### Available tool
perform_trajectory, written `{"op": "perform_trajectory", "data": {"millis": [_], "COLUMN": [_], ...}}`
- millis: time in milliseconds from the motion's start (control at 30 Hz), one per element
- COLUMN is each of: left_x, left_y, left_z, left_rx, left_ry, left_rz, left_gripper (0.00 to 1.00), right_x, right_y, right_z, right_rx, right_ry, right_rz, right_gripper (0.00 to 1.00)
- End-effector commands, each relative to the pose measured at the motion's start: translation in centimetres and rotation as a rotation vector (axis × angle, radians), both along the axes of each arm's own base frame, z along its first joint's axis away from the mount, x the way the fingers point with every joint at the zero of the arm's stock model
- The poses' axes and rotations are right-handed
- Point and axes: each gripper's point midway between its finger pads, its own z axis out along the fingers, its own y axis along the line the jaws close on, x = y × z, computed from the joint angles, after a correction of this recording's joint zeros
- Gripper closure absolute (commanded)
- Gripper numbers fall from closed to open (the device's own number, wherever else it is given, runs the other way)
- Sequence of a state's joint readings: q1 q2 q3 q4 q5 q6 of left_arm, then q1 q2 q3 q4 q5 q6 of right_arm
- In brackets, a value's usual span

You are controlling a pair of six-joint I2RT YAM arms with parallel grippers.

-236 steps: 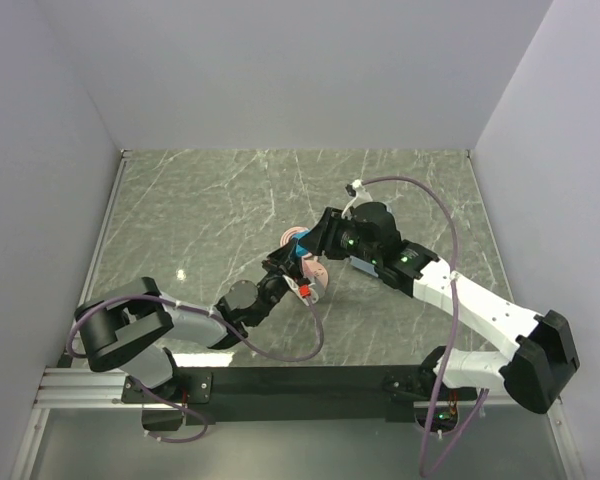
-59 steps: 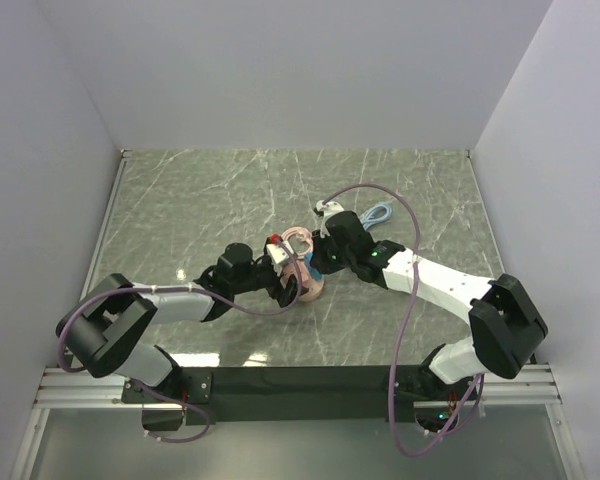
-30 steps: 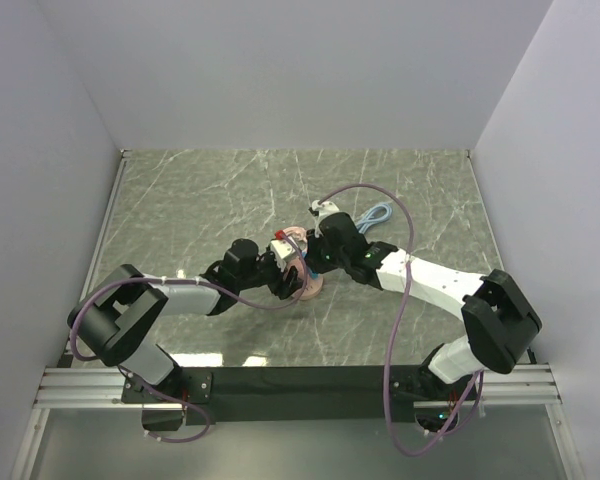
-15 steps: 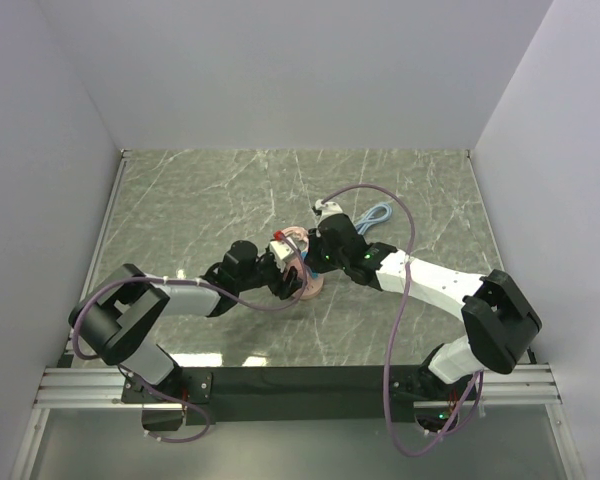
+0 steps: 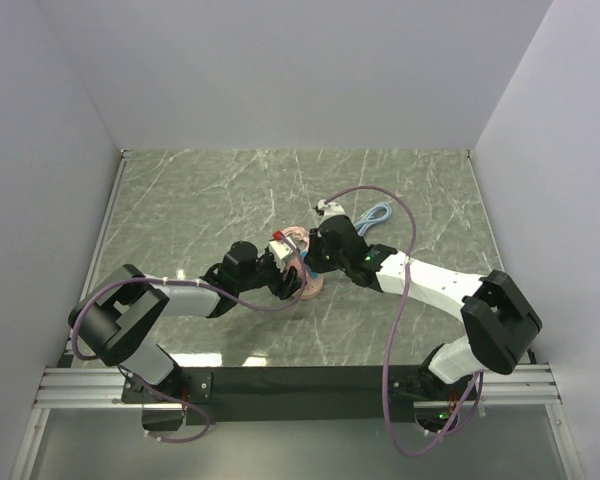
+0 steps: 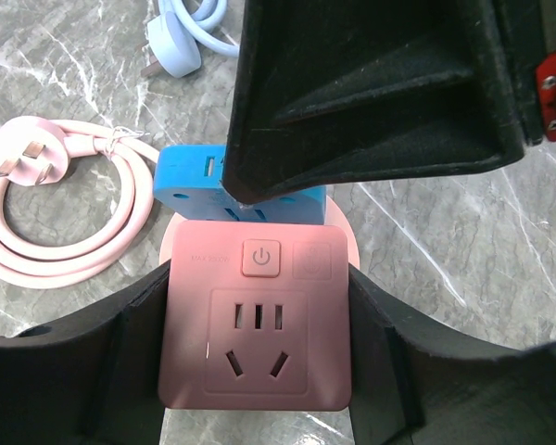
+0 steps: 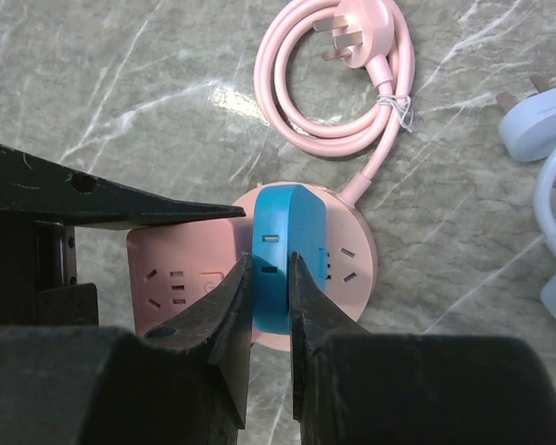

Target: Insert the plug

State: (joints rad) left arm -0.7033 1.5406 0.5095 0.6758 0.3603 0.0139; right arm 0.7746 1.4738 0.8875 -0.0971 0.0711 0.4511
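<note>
The small bright blue plug (image 7: pixel 287 232) sits against the round-edged face of the pink cube (image 7: pixel 171 269), its prongs hidden. My right gripper (image 7: pixel 269 269) is shut on the plug, one finger on each side. In the left wrist view the pink cube (image 6: pixel 255 334) fills the space between my left gripper's (image 6: pixel 257 371) fingers, which press on its two sides. The plug (image 6: pixel 190 181) shows just beyond the cube, under a finger of the right gripper (image 6: pixel 371 93). From above, the left gripper (image 5: pixel 286 279) and right gripper (image 5: pixel 309 262) meet at mid-table.
The cube's pink cord (image 7: pixel 343 93) lies coiled on the marble table (image 5: pixel 200 200) just behind it. A pale-blue plug (image 7: pixel 537 130) and its pale cord (image 5: pixel 375 215) lie to the right. White walls close the table on three sides.
Nothing has visibly moved over the last second. Several seconds ago both grippers were higher above the table and the right arm stood differently.
</note>
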Motion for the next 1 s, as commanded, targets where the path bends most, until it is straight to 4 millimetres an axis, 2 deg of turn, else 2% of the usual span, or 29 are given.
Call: {"op": "perform_trajectory", "data": {"millis": [0,133,433,967], "left_x": [-0.7,-0.7,-0.4,-0.5], "left_y": [0.7,0.7,0.8,0.9], "left_z": [-0.7,-0.6,-0.9,-0.7], "left_rx": [0.006,0.004,0.015,0.007], "left_ry": [0.051,0.047,0.049,0.045], "left_rz": [0.035,0.028,0.045,0.046], "left_gripper": [0.99,0.99,0.99,0.99], "right_x": [-5.4,-6.2,-6.9,-7.8], "right_y": [-4.1,-4.7,-5.3,-6.1], "right_z": [-7.3,-8.0,-7.7,-9.9], "right_rx": [-0.204,-0.212,-0.209,-0.26], "right_ry": [0.245,0.261,0.256,0.311], "right_rz": [0.005,-0.005,-0.02,-0.042], "right_gripper": [1.0,1.0,1.0,1.0]}}
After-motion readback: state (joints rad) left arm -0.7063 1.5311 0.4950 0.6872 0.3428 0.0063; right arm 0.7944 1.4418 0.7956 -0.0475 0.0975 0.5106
